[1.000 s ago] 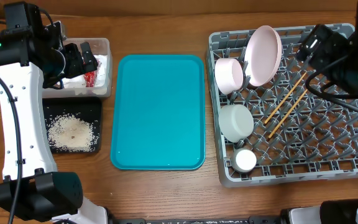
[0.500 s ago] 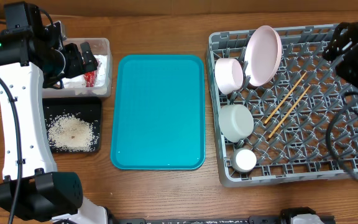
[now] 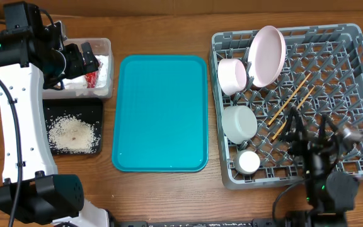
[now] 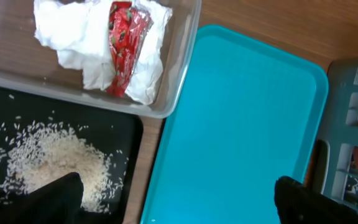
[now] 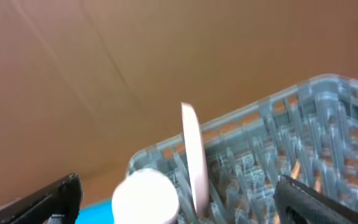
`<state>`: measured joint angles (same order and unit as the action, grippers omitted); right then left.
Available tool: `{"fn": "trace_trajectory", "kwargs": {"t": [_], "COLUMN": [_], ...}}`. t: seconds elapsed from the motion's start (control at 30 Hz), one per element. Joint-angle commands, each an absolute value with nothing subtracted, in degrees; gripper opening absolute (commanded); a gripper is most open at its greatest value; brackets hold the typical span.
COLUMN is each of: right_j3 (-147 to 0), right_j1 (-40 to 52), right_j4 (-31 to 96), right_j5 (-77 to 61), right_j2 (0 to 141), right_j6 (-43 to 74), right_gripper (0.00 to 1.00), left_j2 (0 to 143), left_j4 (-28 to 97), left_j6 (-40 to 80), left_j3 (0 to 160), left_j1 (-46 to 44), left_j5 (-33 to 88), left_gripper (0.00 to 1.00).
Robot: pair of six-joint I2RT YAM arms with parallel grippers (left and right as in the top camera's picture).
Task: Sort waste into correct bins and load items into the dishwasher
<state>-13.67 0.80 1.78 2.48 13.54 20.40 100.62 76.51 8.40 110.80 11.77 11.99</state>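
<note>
Where the left pincer (image 4: 176, 193) hangs, its 2 fingers (image 4: 55, 199) are spread wide and nothing is held. Ahead of it, to the left, a crumpled white napkin (image 4: 82, 37) and a red shiny scrap (image 4: 122, 43) are seen lying in the clear tub (image 4: 186, 56). Under its left finger, rice crumbs (image 4: 48, 165) are heaped in the black tray (image 4: 124, 132). The teal tray (image 4: 241, 124) is seen below its middle.

The right pincer (image 5: 178, 186) is opened wide too, with nothing in it. Ahead of it, the big plate (image 5: 192, 155) is stood on edge in the grey rack (image 5: 328, 112), beside a round white dish (image 5: 145, 194). 2 chopsticks (image 3: 292, 104) are laid in the rack just beyond it.
</note>
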Motion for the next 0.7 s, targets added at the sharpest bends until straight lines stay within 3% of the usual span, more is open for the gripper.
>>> {"fn": "trace_trajectory", "kwargs": {"t": [0.0, 0.17, 0.37, 0.67], "right_j3": [-6.42, -0.32, -0.45, -0.45], "right_j1": [0.69, 0.99, 1.06, 1.06], "right_j4": [-0.16, -2.63, 4.64, 4.60], "right_j5": [2.00, 2.37, 2.24, 2.39], "right_j2": [7.44, 1.80, 0.14, 0.16], "right_j6": [19.25, 19.27, 19.42, 19.46], "right_gripper": [1.00, 1.00, 1.00, 1.00], "left_j2": [99.63, 99.63, 99.63, 99.63], "left_j4": [76.69, 76.69, 76.69, 76.69], "left_j6": [7.73, 7.73, 7.73, 7.73], "left_j3": [111.83, 111.83, 111.83, 111.83], "left_j1": [11.99, 11.97, 11.97, 11.99], "left_j5": [12.47, 12.47, 12.47, 12.47], "left_gripper": [1.00, 1.00, 1.00, 1.00]}}
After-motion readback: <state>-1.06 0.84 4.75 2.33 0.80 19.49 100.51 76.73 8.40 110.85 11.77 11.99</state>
